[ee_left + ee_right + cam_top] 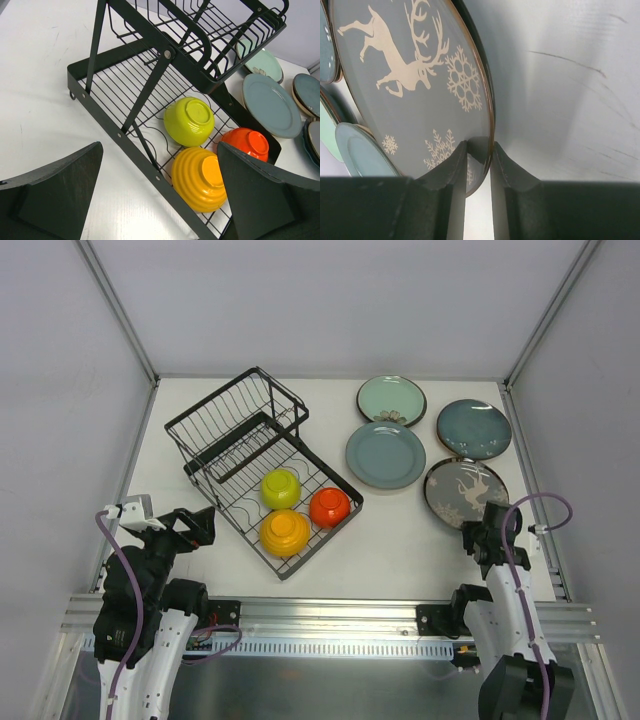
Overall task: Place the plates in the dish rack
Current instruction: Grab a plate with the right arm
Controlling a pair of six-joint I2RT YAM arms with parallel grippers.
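Four plates lie at the table's back right: mint green (391, 400), grey-blue (386, 455), dark teal (473, 427), and dark grey with a white reindeer and snowflakes (455, 490). My right gripper (490, 523) is shut on the near rim of the patterned plate (415, 75), one finger on its face and one under its edge (479, 150). The black wire dish rack (250, 430) stands left of centre. My left gripper (200, 525) hangs open by the rack's near left corner, with nothing between its fingers (160, 150).
Three upturned bowls sit in the rack's lower basket: lime (190, 120), ribbed yellow-orange (200, 177) and red-orange (247, 142). The raised slotted section (220, 35) is at the rack's far end. Grey walls and metal posts enclose the table.
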